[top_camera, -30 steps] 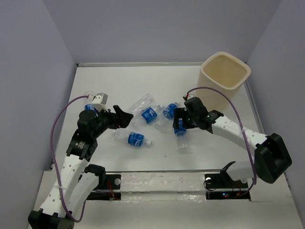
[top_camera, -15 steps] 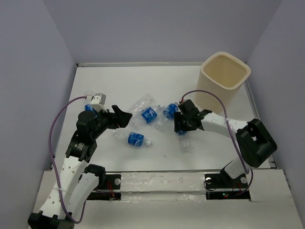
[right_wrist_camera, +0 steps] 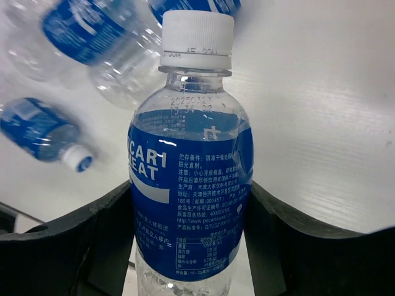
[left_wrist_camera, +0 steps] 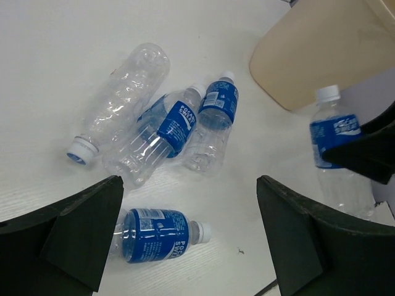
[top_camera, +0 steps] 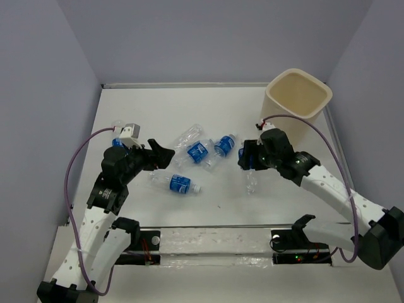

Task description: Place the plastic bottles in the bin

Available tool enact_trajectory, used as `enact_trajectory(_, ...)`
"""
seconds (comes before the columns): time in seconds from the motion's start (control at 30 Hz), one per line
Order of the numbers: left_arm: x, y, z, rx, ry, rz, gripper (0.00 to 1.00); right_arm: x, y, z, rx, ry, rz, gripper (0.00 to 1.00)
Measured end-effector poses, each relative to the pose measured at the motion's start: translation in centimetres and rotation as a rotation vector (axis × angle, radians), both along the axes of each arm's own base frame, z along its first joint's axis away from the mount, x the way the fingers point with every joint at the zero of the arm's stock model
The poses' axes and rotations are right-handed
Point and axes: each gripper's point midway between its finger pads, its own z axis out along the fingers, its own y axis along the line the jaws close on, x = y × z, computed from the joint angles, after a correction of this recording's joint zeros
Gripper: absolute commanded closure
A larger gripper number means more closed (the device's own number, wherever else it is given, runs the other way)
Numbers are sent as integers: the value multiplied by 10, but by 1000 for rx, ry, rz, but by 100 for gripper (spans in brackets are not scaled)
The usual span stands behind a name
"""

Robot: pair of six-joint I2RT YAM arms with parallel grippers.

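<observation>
Clear crinkled plastic under a blue wrap label: the held bottle (right_wrist_camera: 188, 185) is clamped between the two black fingers (right_wrist_camera: 74, 243) of the right gripper (top_camera: 247, 158). The fingers press on either side of the label, and the white cap points away from the wrist. Seen from above, it sits right of centre over the white table (top_camera: 189, 107), near and left of the cream-beige bin (top_camera: 281, 123). The bin stands at the far right corner, apart from the bottle. Whether the bottle's base touches the table I cannot tell.

The left gripper (top_camera: 161, 156) hangs left of centre with its fingers spread wide, gripping nothing. Just right of it three bottles lie bunched together. The unlabelled bottle (left_wrist_camera: 126, 98) lies on the left of the bunch, the first labelled bottle (left_wrist_camera: 166, 132) rests against it, and the second labelled bottle (left_wrist_camera: 213, 120) touches that one's right side. The lone bottle (top_camera: 178, 184) lies nearer the arm bases. A half-hidden bottle (top_camera: 117, 141) shows behind the left arm, near the table's left edge.
</observation>
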Motion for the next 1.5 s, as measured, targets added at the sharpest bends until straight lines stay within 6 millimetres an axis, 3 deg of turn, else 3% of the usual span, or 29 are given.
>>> enact_trajectory(0.07, -1, -1, 0, -1, 1, -4, 1, 5, 3, 37, 49, -76, 4, 52)
enact_trajectory(0.1, -1, -1, 0, -2, 1, -6, 1, 15, 8, 69, 85, -149, 1, 52)
enact_trajectory(0.13, -1, -1, 0, -2, 1, -8, 1, 21, 8, 83, 90, -188, -8, 52)
enact_trajectory(0.17, -1, -1, 0, -3, 2, -9, 1, 40, 10, 132, 121, -312, -35, 53)
enact_trajectory(0.23, -1, -2, 0, -3, 2, -12, 1, 58, 10, 177, 152, -438, -73, 54)
enact_trajectory(0.33, -2, -2, 0, -3, 1, -15, 1, 99, -12, 253, 141, -676, -219, 54)
enact_trajectory(0.43, -2, -3, 0, -4, 1, -19, 2, 147, -62, 297, 79, -849, -448, 54)
enact_trajectory(0.6, -5, -6, 2, -9, -5, -37, 6, 199, -161, 293, -112, -936, -750, 53)
enact_trajectory(0.7, -7, -12, 1, -15, 1, -70, 7, 211, -198, 281, -256, -1004, -830, 53)
enact_trajectory(0.77, -8, -17, 0, -21, 7, -100, 9, 215, -207, 268, -327, -1030, -836, 52)
enact_trajectory(0.8, -8, -19, 0, -25, 8, -110, 9, 216, -209, 263, -355, -1040, -832, 51)
enact_trajectory(0.93, -9, -34, 2, -62, 19, -169, 12, 224, -211, 240, -421, -1052, -810, 1)
enact_trajectory(1.07, -12, -54, 5, -79, 18, -228, 12, 224, -214, 226, -437, -1049, -806, 0)
enact_trajectory(1.2, -14, -88, 6, -56, 35, -295, 12, 220, -207, 230, -383, -1051, -772, 0)
enact_trajectory(1.27, -10, -105, 1, -30, 51, -311, 12, 211, -202, 246, -322, -1060, -757, 0)
enact_trajectory(1.4, -2, -139, -17, 64, 69, -313, 12, 182, -184, 300, -100, -1109, -701, 2)
enact_trajectory(1.5, 2, -162, -33, 143, 66, -330, 12, 141, -162, 342, 134, -1167, -604, 2)
